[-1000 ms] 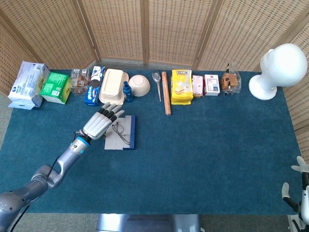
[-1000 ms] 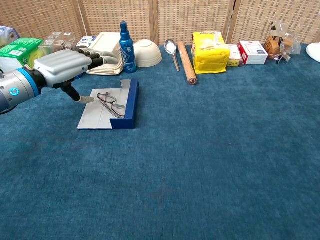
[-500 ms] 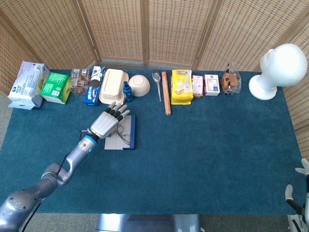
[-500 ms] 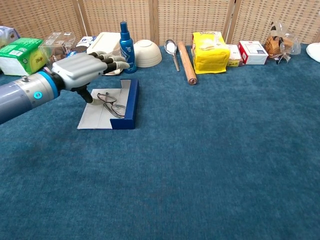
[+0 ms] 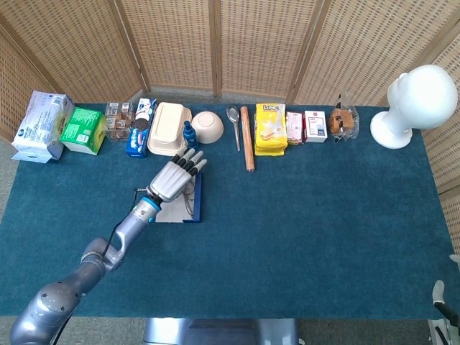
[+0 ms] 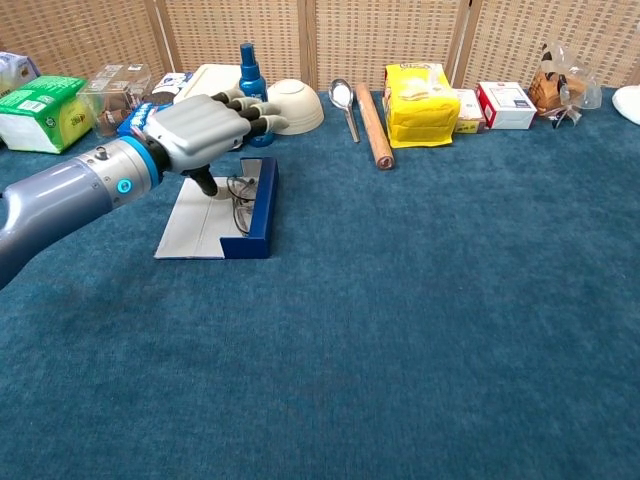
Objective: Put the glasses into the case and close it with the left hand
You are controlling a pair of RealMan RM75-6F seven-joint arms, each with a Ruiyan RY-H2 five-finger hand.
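Observation:
The case lies open on the blue cloth, its grey flap point(image 6: 188, 228) flat and its blue tray point(image 6: 262, 205) along the right side. Thin-framed glasses point(image 6: 240, 196) lie against the inner wall of the tray. My left hand point(image 6: 200, 130) hovers over the case with fingers stretched out and apart, the thumb pointing down and touching the flap just left of the glasses. In the head view the left hand point(image 5: 173, 178) covers the upper part of the case point(image 5: 192, 205) and the top of the glasses. Only a sliver of my right hand point(image 5: 439, 290) shows at the bottom right corner.
Along the far edge stand a blue bottle point(image 6: 247, 62), a white bowl point(image 6: 298, 106), a cream box point(image 5: 169, 128), a spoon point(image 6: 343, 100), a rolling pin point(image 6: 375, 125), a yellow packet point(image 6: 420, 100) and small boxes. A white mannequin head point(image 5: 415, 100) sits far right.
My left hand has moved right and forward over the case. The glasses have slid right, up against the blue tray. My right hand has shifted almost out of the head view.

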